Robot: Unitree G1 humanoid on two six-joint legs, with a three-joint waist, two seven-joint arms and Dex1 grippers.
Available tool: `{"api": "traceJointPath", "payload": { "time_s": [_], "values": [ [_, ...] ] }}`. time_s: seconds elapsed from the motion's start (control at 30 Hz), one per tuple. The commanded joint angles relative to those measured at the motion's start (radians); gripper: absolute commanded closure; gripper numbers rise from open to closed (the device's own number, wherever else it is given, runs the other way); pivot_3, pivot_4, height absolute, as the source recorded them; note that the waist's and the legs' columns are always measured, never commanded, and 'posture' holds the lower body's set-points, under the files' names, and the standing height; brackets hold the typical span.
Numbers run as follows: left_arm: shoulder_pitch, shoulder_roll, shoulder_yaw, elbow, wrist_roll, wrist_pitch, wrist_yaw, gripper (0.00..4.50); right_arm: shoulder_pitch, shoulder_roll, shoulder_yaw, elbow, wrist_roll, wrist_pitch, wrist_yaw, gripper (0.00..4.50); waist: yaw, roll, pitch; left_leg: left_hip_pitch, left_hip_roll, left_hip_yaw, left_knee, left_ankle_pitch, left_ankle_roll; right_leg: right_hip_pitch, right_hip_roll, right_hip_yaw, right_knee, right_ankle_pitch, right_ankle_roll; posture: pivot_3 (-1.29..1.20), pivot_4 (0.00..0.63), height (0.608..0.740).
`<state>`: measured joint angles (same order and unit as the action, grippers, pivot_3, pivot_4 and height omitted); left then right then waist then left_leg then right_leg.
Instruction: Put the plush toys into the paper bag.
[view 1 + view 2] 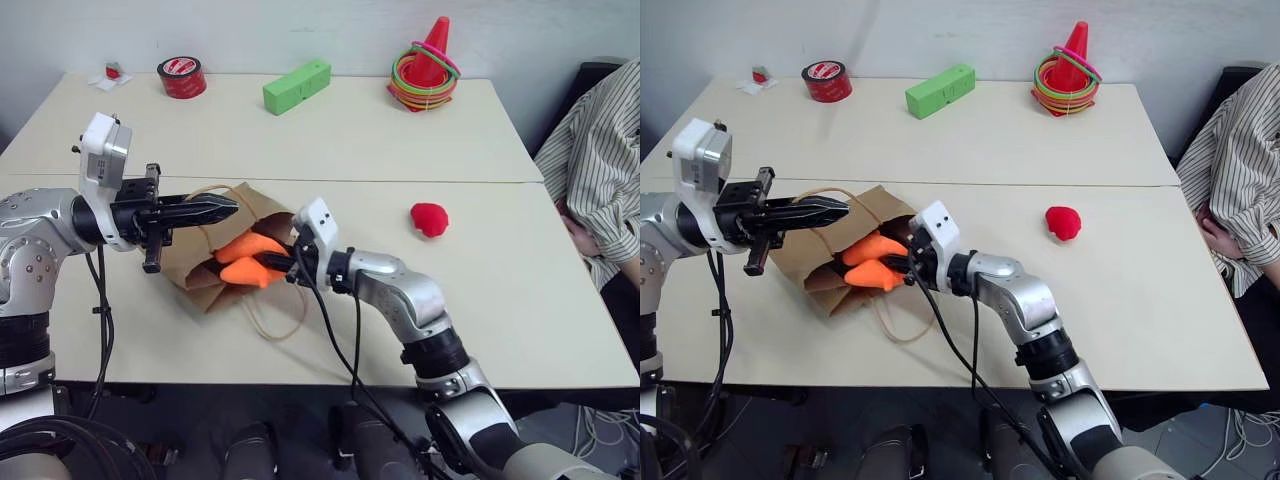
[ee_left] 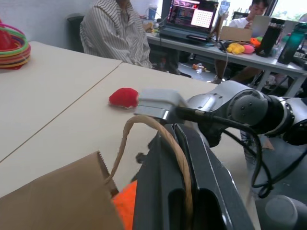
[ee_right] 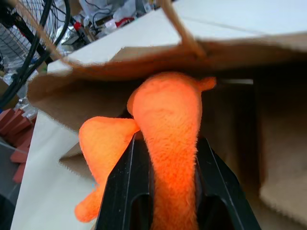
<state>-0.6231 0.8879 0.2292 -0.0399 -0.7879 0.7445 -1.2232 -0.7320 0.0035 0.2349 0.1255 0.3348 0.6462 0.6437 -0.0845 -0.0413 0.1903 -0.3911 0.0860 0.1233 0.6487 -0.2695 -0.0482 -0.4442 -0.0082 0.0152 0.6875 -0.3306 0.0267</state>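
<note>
Right wrist view: lumpy, fuzzy orange toy (image 3: 168, 143) clamped in right gripper (image 3: 168, 191) at bag (image 3: 268, 120) mouth — left gripper (image 1: 215, 209) pinching cord handle (image 2: 165, 148).

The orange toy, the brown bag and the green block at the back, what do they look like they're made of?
Orange plush toy: soft fuzzy fabric, matte; it squeezes in between the right end effector's fingers.
Paper bag: brown kraft paper, matte, with sharp creases and a twisted tan cord handle.
Green block: probably plastic or painted wood; smooth, even colour, crisp edges, too far off to settle.
</note>
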Motion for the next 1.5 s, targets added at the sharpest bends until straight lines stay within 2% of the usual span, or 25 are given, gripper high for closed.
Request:
{"api": "traceJointPath", "payload": {
  "time_s": [0.03,0.27,0.37,0.5,0.67,0.77,0.87,0.97,1.07,1.2,1.33,1.5],
  "values": [
    [-0.015,0.008,0.032,-0.042,-0.042,0.018,0.004,4.5,-0.051,0.032,0.008,0.087,-0.04,-0.073,-0.016,4.14,-0.002,0.0,0.0,0.0,0.0,0.0,0.0,0.0,0.0,0.0,0.0,0.0,0.0,0.0,0.0,0.0,0.15,0.74],
    [-0.034,-0.028,0.014,-0.041,-0.047,0.014,0.025,4.5,-0.13,0.184,0.058,0.359,-0.175,-0.248,-0.126,4.14,-0.015,0.0,0.0,0.0,0.001,0.0,-0.001,0.0,0.0,0.0,0.001,0.0,0.001,0.0,0.0,0.0,0.15,0.74],
    [-0.039,-0.037,0.013,-0.033,-0.04,0.005,0.028,4.5,-0.106,0.22,0.051,0.398,-0.16,-0.334,-0.112,4.14,-0.014,0.0,0.0,0.0,0.0,0.0,0.0,0.0,0.0,0.0,0.0,0.0,0.0,0.0,0.0,0.0,0.15,0.74],
    [-0.031,-0.04,0.025,-0.024,-0.036,-0.007,0.038,4.5,-0.061,0.177,0.064,0.314,-0.136,-0.315,-0.052,2.78,-0.013,0.0,0.0,0.0,0.0,0.0,0.0,0.0,0.0,0.0,-0.001,0.0,0.0,0.0,0.0,0.0,0.15,0.74],
    [0.005,-0.032,0.039,-0.023,-0.026,-0.021,0.041,4.5,0.013,0.054,0.052,0.074,-0.062,-0.214,0.088,0.86,-0.012,0.0,0.0,0.0,0.001,0.0,-0.001,0.0,0.0,0.0,0.0,0.0,0.0,0.0,0.0,0.0,0.15,0.74],
    [0.028,-0.031,0.045,-0.036,-0.024,-0.029,0.048,4.5,0.073,-0.044,0.023,-0.078,0.007,-0.203,0.195,0.03,-0.002,0.0,0.0,0.0,0.001,-0.001,0.0,0.0,0.0,0.0,0.0,0.0,0.0,0.0,0.0,0.0,0.15,0.74],
    [0.053,-0.034,0.057,-0.053,-0.032,-0.031,0.06,4.5,0.173,-0.168,-0.018,-0.232,0.098,-0.217,0.322,0.03,0.003,0.0,0.0,0.0,0.0,-0.001,-0.001,0.0,0.0,0.0,0.0,-0.001,0.0,0.0,0.0,0.0,0.15,0.74],
    [0.069,-0.039,0.067,-0.063,-0.035,-0.039,0.071,4.5,0.277,-0.256,-0.109,-0.32,0.164,-0.234,0.35,0.03,0.003,-0.001,0.0,0.0,0.0,-0.001,-0.001,0.0,0.001,0.0,0.0,-0.001,-0.001,0.0,0.0,0.0,0.15,0.74],
    [0.084,-0.043,0.074,-0.072,-0.038,-0.052,0.078,4.5,0.403,-0.345,-0.218,-0.331,0.129,-0.402,0.375,0.03,0.005,-0.001,0.0,0.0,-0.001,-0.001,-0.001,0.0,0.001,0.001,0.0,-0.001,-0.001,0.0,0.0,0.0,0.15,0.74],
    [0.082,-0.044,0.073,-0.069,-0.039,-0.062,0.075,4.5,0.578,-0.412,-0.418,-0.294,0.094,-0.561,0.279,0.03,0.009,-0.001,0.0,0.0,-0.004,-0.001,-0.001,-0.001,0.001,0.001,0.0,-0.001,-0.002,-0.001,0.001,0.0,0.15,0.74],
    [0.062,-0.044,0.06,-0.049,-0.031,-0.076,0.06,4.5,0.736,-0.427,-0.622,-0.227,0.001,-0.764,0.124,0.03,0.007,-0.001,0.0,0.002,-0.004,-0.001,-0.001,-0.001,0.001,0.002,0.0,0.001,-0.001,-0.001,0.001,0.0,0.15,0.74],
    [0.028,-0.042,0.032,-0.014,-0.014,-0.094,0.038,4.5,0.883,-0.413,-0.708,-0.174,-0.024,-0.85,0.035,0.03,0.0,-0.001,0.0,0.004,-0.004,0.0,-0.002,0.0,0.0,0.004,0.001,0.002,-0.001,-0.001,0.001,0.0,0.15,0.74]
  ]
}}
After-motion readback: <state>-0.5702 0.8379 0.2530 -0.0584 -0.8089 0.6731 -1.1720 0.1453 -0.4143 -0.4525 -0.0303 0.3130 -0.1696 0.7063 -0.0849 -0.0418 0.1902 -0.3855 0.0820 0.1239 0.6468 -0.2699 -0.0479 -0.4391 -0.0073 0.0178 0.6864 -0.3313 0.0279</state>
